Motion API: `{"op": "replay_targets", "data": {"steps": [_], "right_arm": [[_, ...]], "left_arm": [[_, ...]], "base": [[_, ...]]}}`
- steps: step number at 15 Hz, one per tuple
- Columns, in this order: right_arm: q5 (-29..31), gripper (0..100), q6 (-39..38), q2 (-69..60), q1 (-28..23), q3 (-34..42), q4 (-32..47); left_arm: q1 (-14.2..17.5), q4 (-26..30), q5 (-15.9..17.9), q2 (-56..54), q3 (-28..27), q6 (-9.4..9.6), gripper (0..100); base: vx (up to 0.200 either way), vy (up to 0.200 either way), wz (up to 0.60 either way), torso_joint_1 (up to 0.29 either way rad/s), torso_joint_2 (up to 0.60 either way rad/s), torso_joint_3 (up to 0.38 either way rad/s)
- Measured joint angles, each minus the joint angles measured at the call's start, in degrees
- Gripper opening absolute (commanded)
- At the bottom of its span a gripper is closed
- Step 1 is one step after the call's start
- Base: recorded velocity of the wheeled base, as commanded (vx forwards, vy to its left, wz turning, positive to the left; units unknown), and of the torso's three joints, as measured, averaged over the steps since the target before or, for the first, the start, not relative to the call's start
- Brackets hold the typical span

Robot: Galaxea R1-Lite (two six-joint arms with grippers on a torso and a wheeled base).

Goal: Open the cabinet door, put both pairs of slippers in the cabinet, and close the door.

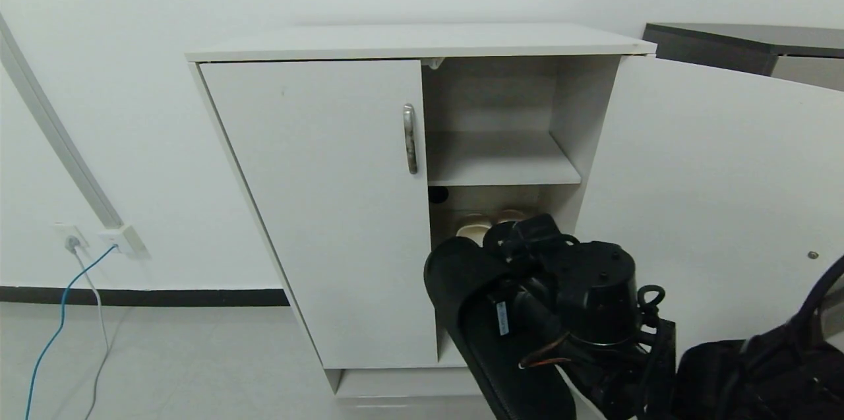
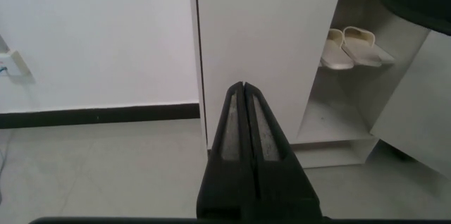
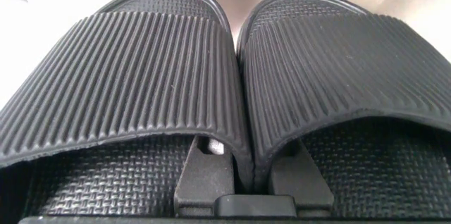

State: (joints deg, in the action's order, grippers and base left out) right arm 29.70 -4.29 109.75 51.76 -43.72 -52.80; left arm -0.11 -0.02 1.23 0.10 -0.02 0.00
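Head view: the white cabinet [image 1: 422,43] stands at centre, its right door [image 1: 712,169] swung wide open toward 3 o'clock and its left door [image 1: 316,209] shut. At 6 o'clock of the opening, the black slippers [image 1: 481,314] sit side by side, clamped in the right gripper [image 3: 245,175], which pinches the pair's adjoining inner edges. The beige slippers [image 2: 356,46] lie inside, below the upper shelf [image 1: 501,159], at 12 o'clock from the black pair. The left gripper [image 2: 244,122], fingers pressed together and empty, faces the left door.
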Motion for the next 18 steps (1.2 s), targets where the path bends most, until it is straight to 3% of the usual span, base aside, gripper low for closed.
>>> {"op": "replay_targets", "data": {"steps": [6, 8, 13, 18], "right_arm": [[14.5, 0, -6.2, 2.9, 0.2, -18.7, 25.4], [16.9, 0, -6.9, 3.0, -0.3, -25.0, 30.5], [17.9, 0, -7.6, 3.4, -3.2, -32.8, 34.0], [17.6, 0, -9.3, 3.7, -4.5, -33.1, 34.0]], "left_arm": [[0.0, 0.0, 0.0, 0.0, 0.0, 0.0, 0], [0.0, 0.0, 0.0, 0.0, 0.0, 0.0, 0], [0.0, 0.0, 0.0, 0.0, 0.0, 0.05, 0], [0.0, 0.0, 0.0, 0.0, 0.0, 0.11, 0]], "base": [[0.0, 0.0, 0.0, 0.0, 0.0, 0.0], [0.0, 0.0, 0.0, 0.0, 0.0, 0.0], [0.0, 0.0, 0.0, 0.0, 0.0, 0.0], [0.2, 0.0, 0.0, 0.0, 0.01, 0.002]]}}
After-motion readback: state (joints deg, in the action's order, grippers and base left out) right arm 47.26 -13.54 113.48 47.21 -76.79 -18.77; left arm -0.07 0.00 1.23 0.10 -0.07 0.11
